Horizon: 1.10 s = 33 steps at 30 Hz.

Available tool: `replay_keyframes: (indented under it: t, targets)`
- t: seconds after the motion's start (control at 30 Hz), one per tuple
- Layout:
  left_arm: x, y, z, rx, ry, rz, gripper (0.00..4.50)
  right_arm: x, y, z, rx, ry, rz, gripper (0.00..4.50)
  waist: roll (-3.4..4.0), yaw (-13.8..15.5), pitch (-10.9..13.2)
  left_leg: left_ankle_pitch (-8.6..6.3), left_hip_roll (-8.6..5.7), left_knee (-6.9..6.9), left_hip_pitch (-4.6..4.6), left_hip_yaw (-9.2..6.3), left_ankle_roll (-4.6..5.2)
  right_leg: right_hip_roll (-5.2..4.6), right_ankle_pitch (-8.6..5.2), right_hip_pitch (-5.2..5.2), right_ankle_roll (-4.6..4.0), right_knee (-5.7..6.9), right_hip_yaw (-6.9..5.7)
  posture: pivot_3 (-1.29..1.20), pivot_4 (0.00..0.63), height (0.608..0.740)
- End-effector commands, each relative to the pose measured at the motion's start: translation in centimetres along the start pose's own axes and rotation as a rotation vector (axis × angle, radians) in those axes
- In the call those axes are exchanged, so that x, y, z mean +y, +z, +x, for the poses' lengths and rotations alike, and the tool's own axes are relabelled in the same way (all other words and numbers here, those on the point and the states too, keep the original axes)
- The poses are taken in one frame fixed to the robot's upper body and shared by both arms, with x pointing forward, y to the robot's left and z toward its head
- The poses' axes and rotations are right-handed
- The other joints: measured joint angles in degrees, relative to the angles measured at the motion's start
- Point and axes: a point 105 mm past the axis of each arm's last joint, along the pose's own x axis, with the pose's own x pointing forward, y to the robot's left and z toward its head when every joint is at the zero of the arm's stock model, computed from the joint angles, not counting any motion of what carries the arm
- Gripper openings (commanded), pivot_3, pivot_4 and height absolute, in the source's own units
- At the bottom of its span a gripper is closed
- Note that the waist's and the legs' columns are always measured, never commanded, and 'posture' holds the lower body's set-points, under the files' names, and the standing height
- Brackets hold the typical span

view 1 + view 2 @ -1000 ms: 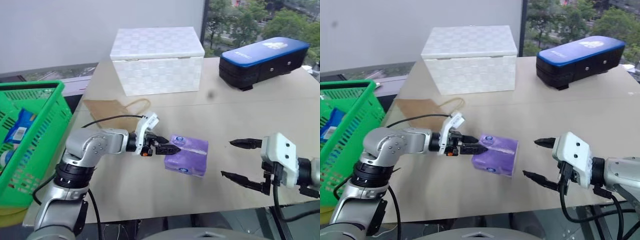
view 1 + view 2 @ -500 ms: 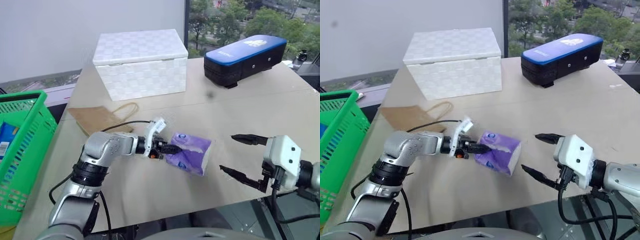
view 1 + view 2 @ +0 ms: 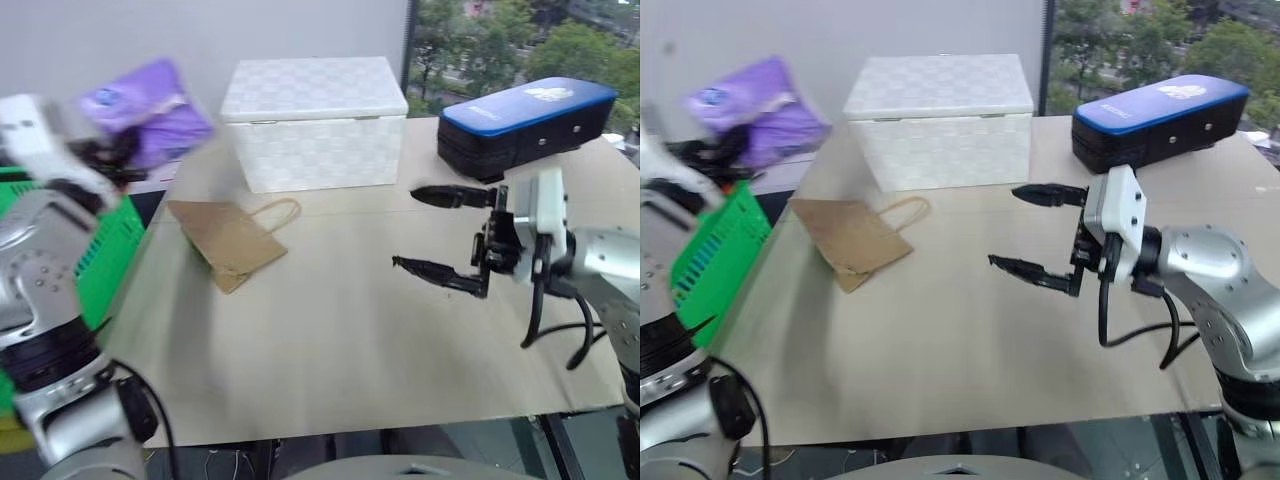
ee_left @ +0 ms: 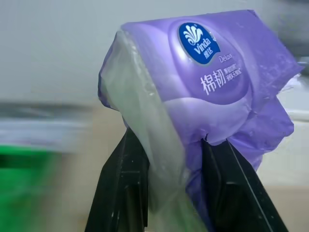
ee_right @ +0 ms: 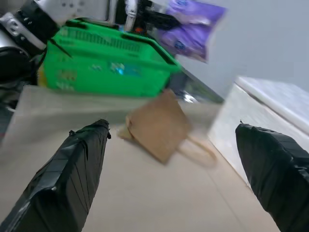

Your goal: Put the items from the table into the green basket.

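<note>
Left gripper point(image 4: 166, 159) jaws clamped on purple tissue pack point(image 4: 203, 92) — blurred above green basket point(image 3: 715, 250); right gripper point(image 3: 430, 232) jaws apart over bench point(image 3: 330, 340).

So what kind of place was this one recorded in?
Probably an office or lab upstairs, staged as a packing demo: a plain table beside a window overlooking treetops, with a shopping basket set at the table's edge.

Paper bag point(image 3: 228, 238) on table point(image 3: 330, 330), before box point(image 3: 314, 120); case point(image 3: 525, 122) right; basket point(image 3: 722, 250) left of table
</note>
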Motion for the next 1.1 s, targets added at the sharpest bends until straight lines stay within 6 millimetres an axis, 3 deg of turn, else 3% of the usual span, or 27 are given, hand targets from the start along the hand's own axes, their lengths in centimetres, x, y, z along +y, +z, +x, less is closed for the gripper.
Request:
replay_keyframes:
  t: [0.03, 0.17, 0.3, 0.43, 0.57, 0.7, 0.8, 0.87, 1.0, 1.1]
  targets:
    - [5.4, 4.0, -2.2, -0.135, 0.282, 0.206, 0.88, -0.3, 1.7, 1.0, -0.081, 0.080, -0.008, 4.50, -0.06, 2.24, -0.04, 0.00, -0.05, -0.03, -0.06, -0.01, 0.00, -0.18, 0.01, -0.07, -0.03, 0.01, -0.22, 0.24, 0.000, 0.740]
    - [7.2, 2.6, -3.8, -0.050, 0.365, 0.326, 0.88, -0.5, 2.3, 1.6, -0.119, 0.132, 0.010, 4.50, -0.38, 7.44, -0.27, -0.02, -0.25, -0.10, -0.11, 0.00, 0.03, -0.99, 0.14, -0.17, -0.27, -0.06, -1.41, 0.29, 0.000, 0.740]
    - [8.3, -1.0, -4.8, 0.102, 0.380, 0.298, 0.88, -0.6, 2.2, 1.9, -0.119, 0.159, 0.008, 4.50, -0.68, 11.24, -0.58, -0.05, -0.36, -0.09, -0.15, -0.10, 0.09, -1.43, 0.18, -0.08, -0.34, -0.31, -2.20, 0.32, 0.000, 0.740]
    - [9.8, -3.2, -6.3, 0.175, 0.418, 0.204, 2.60, -0.5, 1.8, 2.0, -0.109, 0.168, 0.015, 4.50, -0.94, 12.79, -0.85, -0.19, -0.23, -0.10, -0.10, -0.22, 0.33, -1.63, 0.34, 0.05, -0.60, -0.54, -3.03, 0.32, 0.000, 0.740]
    - [7.7, -2.0, -5.6, 0.109, 0.290, 0.191, 4.46, -0.7, 1.3, 1.7, -0.087, 0.143, 0.025, 4.50, -0.96, 13.43, -1.00, -0.16, -0.16, -0.14, -0.11, -0.50, 0.28, -1.62, 0.39, 0.06, -0.81, -0.52, -3.45, 0.32, 0.000, 0.740]
    - [0.9, 1.0, -3.9, -0.032, -0.053, 0.086, 4.46, -1.5, 0.1, 0.5, 0.004, 0.017, 0.028, 4.50, -0.98, 14.98, -1.19, -0.11, -0.12, -0.15, -0.16, -0.74, 0.19, -1.64, 0.43, 0.14, -0.99, -0.58, -3.80, 0.28, 0.000, 0.740]
    - [-9.4, 0.1, -4.6, 0.008, -0.502, -0.053, 4.46, -1.2, -1.7, -1.8, 0.092, -0.120, 0.081, 4.50, -0.69, 15.89, -1.51, -0.12, -0.13, -0.13, -0.12, -0.70, 0.20, -1.66, 0.43, 0.25, -1.00, -0.63, -3.79, 0.23, 0.000, 0.740]
    - [-14.1, -0.6, -6.1, 0.054, -0.716, -0.124, 4.46, -1.2, -2.6, -3.3, 0.153, -0.218, 0.106, 4.50, -0.53, 15.69, -1.63, -0.13, -0.22, -0.10, -0.11, -0.71, 0.23, -1.74, 0.43, 0.34, -0.99, -0.64, -3.78, 0.14, 0.000, 0.740]
    - [-18.3, -2.9, -8.1, 0.176, -0.920, -0.191, 4.46, -0.4, -4.7, -7.0, 0.309, -0.358, 0.125, 4.50, -0.49, 12.04, -1.65, -0.14, -0.16, -0.04, -0.07, -0.50, 0.26, -1.58, 0.43, 0.35, -0.99, -0.61, -3.57, 0.03, 0.000, 0.740]
    - [-19.0, -5.2, -9.5, 0.271, -1.000, -0.208, 4.46, 0.6, -5.7, -10.0, 0.395, -0.432, 0.167, 4.50, -0.25, 7.43, -1.79, -0.13, -0.08, -0.06, 0.07, -0.46, 0.27, -1.46, 0.39, 0.44, -1.06, -0.58, -3.52, -0.04, 0.003, 0.740]
